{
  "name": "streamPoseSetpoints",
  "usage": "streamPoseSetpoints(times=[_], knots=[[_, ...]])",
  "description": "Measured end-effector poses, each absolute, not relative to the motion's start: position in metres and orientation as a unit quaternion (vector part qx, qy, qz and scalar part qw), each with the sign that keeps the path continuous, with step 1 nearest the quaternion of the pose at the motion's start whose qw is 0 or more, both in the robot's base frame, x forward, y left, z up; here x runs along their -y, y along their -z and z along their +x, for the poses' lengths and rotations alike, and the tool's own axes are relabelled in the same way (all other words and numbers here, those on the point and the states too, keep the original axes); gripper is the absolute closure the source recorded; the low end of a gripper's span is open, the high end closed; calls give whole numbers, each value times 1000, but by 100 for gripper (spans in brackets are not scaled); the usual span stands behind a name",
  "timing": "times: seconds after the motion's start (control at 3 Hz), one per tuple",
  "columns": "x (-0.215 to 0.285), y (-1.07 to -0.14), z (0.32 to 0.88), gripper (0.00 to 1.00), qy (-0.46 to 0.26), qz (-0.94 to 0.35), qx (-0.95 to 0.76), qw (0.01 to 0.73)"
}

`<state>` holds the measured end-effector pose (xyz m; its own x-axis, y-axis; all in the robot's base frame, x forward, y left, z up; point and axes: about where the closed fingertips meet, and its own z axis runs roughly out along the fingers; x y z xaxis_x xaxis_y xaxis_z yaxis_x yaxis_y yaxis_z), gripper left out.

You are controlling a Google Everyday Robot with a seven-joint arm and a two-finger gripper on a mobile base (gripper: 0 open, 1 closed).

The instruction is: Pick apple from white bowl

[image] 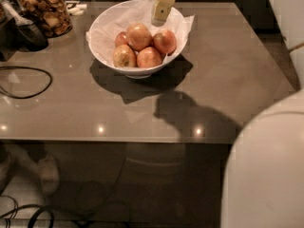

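Observation:
The white bowl (107,44) stands at the back middle of the grey table, lined with crinkled white paper. It holds several apples. The pale pinkish-orange apple (139,35) sits on top of the pile, with redder apples to its right and front and a yellow-green streaked one (124,56) at the front left. My gripper (160,14) reaches down from the top edge, over the bowl's back right rim, just above and right of the apple. It holds nothing that I can see.
A glass jar of snacks (46,9) and a dark object (26,31) stand at the back left. A black cable (26,82) loops on the table's left side. My white body (266,170) fills the lower right. The table's front edge (114,140) is near.

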<state>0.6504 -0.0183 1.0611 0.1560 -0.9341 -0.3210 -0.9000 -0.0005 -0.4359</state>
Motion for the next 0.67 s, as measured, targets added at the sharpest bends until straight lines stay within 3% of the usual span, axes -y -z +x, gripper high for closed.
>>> streamPoseSetpoints(times=[0.33, 0.67], knots=[[1, -1063, 671, 0, 23, -710, -642, 290], [-13, -1058, 686, 12, 14, -713, -639, 289]])
